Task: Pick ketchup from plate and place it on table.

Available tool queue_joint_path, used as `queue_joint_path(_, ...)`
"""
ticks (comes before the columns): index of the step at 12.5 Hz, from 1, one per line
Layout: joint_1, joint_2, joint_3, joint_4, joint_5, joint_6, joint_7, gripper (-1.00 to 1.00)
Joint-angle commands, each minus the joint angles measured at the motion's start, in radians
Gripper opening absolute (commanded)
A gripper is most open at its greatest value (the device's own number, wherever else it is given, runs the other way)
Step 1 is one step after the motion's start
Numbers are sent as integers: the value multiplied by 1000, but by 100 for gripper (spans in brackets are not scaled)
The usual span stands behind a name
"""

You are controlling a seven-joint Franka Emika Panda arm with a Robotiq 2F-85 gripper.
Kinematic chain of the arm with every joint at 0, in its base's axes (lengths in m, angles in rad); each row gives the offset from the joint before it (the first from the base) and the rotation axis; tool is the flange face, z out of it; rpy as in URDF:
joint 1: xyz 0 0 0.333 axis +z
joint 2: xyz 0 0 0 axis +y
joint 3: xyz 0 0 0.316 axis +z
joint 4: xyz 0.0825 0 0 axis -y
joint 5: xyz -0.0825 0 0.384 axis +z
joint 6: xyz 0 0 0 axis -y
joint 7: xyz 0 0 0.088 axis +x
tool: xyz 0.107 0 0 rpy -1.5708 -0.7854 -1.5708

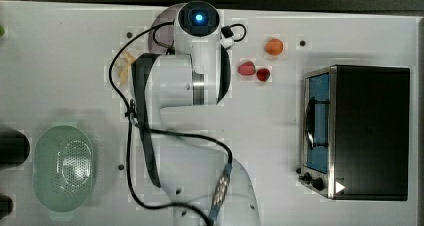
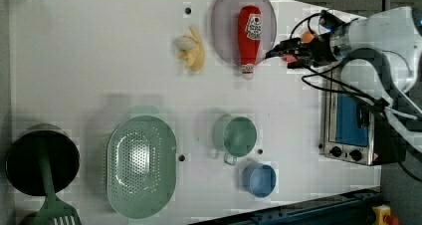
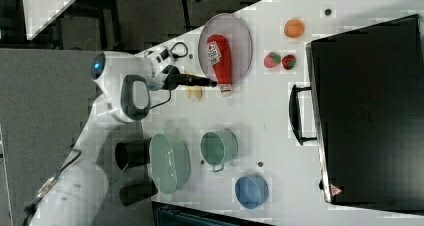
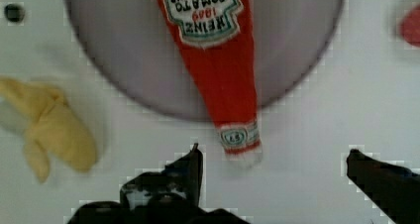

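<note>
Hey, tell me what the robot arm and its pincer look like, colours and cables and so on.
The arm is glossy white with rounded segments and dark grey joint bands. A round black cap with a glowing blue light sits on one segment. Black cables loop along it. The pincer is black, with two narrow dark fingers.

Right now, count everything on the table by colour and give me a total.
Red: 3, ketchup, two fruits
Orange: 1, fruit
Yellow: 1, banana
Green: 4, colander, cup, spatula, item at far left edge
Blue: 1, bowl
Lilac: 1, plate
Black: 3, two pots, oven
Total: 14
</note>
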State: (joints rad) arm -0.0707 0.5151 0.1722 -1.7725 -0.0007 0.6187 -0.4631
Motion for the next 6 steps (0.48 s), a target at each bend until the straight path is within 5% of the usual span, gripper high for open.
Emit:
queue_joint_path(1, 21, 62, 6, 35, -18, 109, -93, 100)
queue_joint_path(6, 28, 194, 4, 91, -112, 256, -115, 100)
